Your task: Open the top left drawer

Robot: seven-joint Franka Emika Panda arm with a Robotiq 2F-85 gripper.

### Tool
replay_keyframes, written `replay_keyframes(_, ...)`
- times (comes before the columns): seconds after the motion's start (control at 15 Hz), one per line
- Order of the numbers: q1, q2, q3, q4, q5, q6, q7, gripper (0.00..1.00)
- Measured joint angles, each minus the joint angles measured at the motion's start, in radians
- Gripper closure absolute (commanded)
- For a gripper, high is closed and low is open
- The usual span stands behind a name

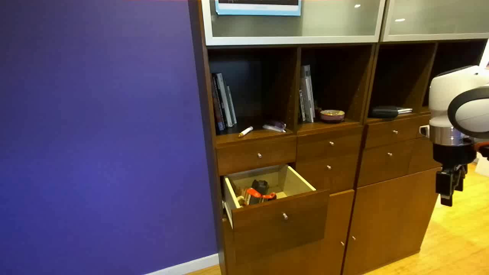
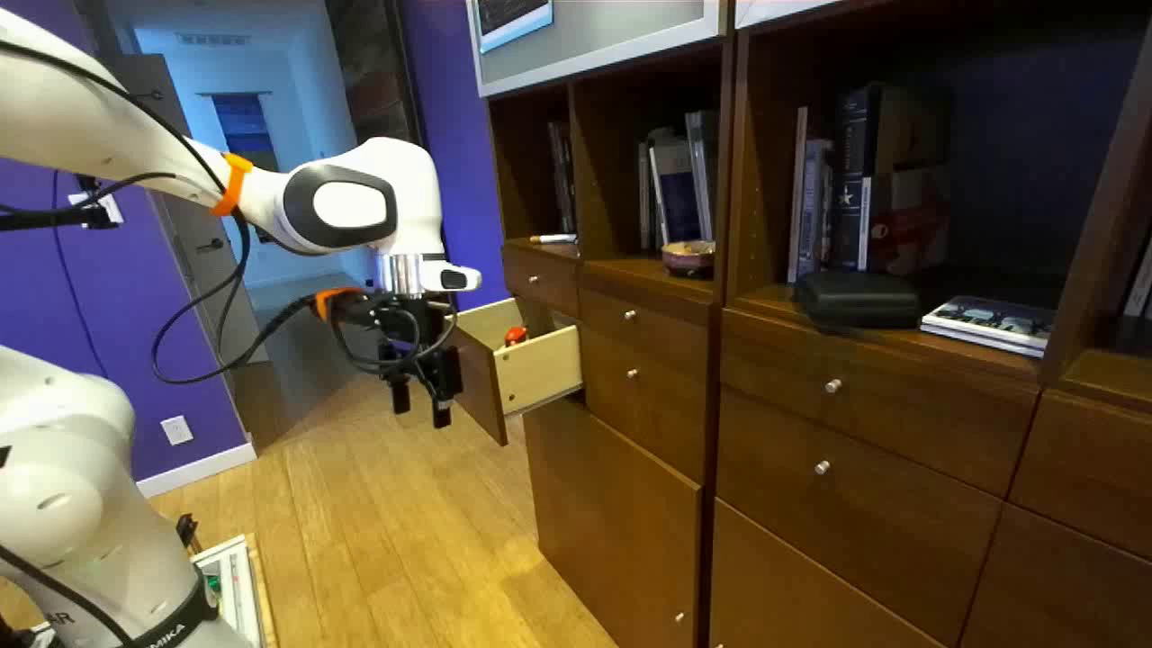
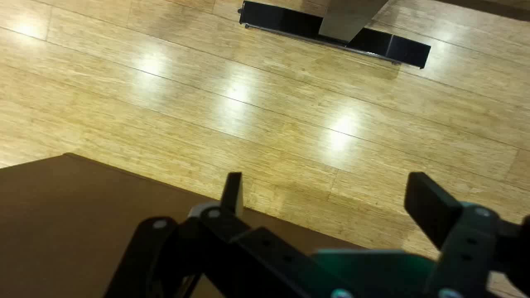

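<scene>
The top left drawer is a shallow brown wooden drawer, shut flush in the cabinet, with a small metal knob at its centre. It also shows shut in an exterior view, with its knob. Its inside is hidden, and it is not seen in the wrist view. My gripper points down, open and empty, in both exterior views. It hangs in front of the cabinet, apart from the drawer and lower than its knob. In the wrist view the fingers stand wide apart over wooden floor.
The deeper drawer below is pulled out, with orange and black things inside. A marker and a purple object lie on the shelf above. A bowl stands to the right. A black stand base is on the floor.
</scene>
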Motion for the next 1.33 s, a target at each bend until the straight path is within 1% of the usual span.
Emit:
replay_keyframes(0.93,0.003,0.001,0.001,0.003,0.002,0.0,0.002,0.0)
replay_keyframes(1.13,0.037,0.021,0.023,0.054,0.036,-0.01,0.041,0.0)
replay_keyframes(1.33,0.089,0.069,0.071,0.161,0.12,-0.035,0.127,0.0)
